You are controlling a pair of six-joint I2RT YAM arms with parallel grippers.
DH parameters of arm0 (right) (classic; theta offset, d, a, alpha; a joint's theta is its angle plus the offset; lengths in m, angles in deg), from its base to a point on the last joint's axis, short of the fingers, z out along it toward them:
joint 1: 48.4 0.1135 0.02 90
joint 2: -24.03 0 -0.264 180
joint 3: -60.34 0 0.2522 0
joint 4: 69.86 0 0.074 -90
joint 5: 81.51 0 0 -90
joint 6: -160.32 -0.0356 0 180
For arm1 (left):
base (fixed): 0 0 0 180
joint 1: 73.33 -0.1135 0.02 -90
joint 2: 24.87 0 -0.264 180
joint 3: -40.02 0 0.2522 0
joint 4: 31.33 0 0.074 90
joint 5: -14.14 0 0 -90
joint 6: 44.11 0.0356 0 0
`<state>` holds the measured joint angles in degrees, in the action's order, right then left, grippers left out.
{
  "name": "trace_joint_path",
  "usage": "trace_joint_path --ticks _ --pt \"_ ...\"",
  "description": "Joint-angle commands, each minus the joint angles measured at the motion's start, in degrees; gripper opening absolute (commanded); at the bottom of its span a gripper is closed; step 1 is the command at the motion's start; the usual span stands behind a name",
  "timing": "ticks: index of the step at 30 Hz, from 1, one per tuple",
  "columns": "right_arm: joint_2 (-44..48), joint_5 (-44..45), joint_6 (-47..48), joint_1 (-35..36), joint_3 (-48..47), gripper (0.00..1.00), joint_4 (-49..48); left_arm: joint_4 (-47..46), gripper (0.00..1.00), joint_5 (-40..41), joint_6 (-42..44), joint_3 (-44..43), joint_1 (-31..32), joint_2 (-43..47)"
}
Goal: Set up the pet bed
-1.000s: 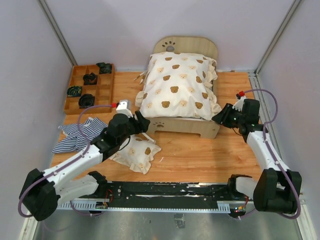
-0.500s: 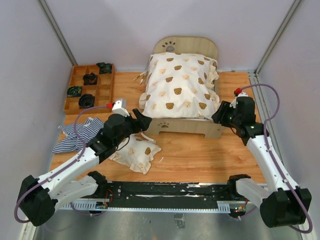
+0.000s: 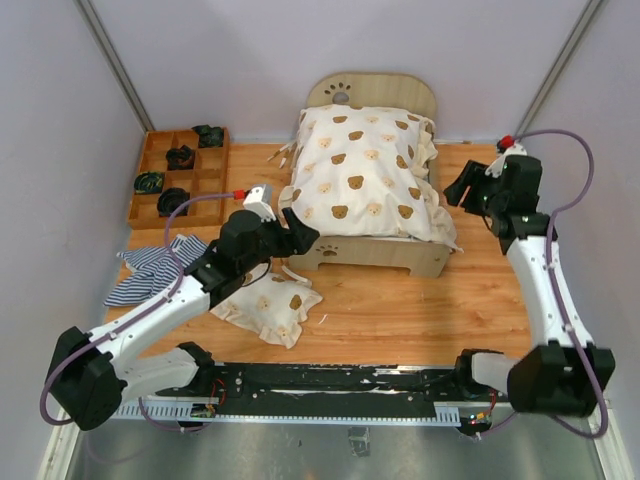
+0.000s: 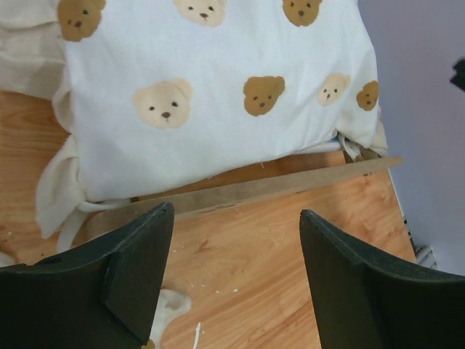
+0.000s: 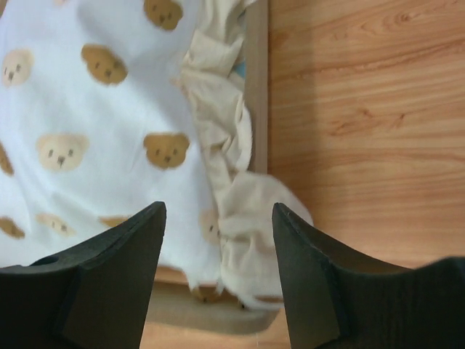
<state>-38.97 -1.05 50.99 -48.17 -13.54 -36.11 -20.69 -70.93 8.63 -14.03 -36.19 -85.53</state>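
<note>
The pet bed point(image 3: 370, 252) of light plywood stands mid-table, its arched headboard point(image 3: 372, 92) at the far end. A cream bear-print quilt point(image 3: 360, 175) lies over it and hides what is beneath. My left gripper point(image 3: 300, 232) hovers open at the bed's near-left corner; in the left wrist view the gripper point(image 4: 236, 240) holds nothing, with the quilt point(image 4: 211, 87) and the bed rail point(image 4: 254, 190) just beyond it. My right gripper point(image 3: 462, 188) is open beside the bed's right side. In the right wrist view that gripper point(image 5: 218, 218) hangs above the quilt's ruffled corner point(image 5: 251, 218), holding nothing.
A brown compartment tray point(image 3: 152, 205) with several dark items sits at the far left. A blue-and-white striped cloth point(image 3: 150, 268) lies crumpled near it. A small bear-print pillow point(image 3: 272, 305) rests on the wood under my left arm. Walls close in the left, right and back.
My right gripper opened wider and drew back up and to the right from the bed's near-right corner, where the quilt's corner now hangs. My left gripper moved up and to the right along the footboard.
</note>
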Motion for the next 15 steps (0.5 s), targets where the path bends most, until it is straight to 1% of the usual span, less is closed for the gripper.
trace_joint_path --ticks 1,5,7,10,12,15 --pt "-13.98 -14.11 -5.16 -7.69 -7.62 0.63 -5.56 1.76 0.74 -7.27 4.79 -3.79 0.35 -1.9" --pt "-26.7 -21.37 -10.13 -10.96 -14.22 0.64 -8.38 4.41 0.74 -9.21 7.1 -6.33 3.32 -4.83" --pt "-33.92 -27.05 -13.76 -12.45 -16.83 0.65 -12.08 4.24 0.74 -9.08 7.3 -6.33 4.76 -5.73" --pt "-45.3 -35.59 -18.04 -13.72 -23.68 0.65 -13.8 3.36 0.76 -9.58 7.37 -5.95 5.39 -6.89" --pt "-52.16 -37.58 -20.36 -13.56 -27.34 0.65 -15.71 3.22 0.76 -9.7 7.29 -5.9 5.46 -7.66" --pt "-58.78 -40.19 -23.28 -13.55 -31.65 0.66 -19.63 2.52 0.77 -10.48 7.03 -5.51 5.48 -8.43"
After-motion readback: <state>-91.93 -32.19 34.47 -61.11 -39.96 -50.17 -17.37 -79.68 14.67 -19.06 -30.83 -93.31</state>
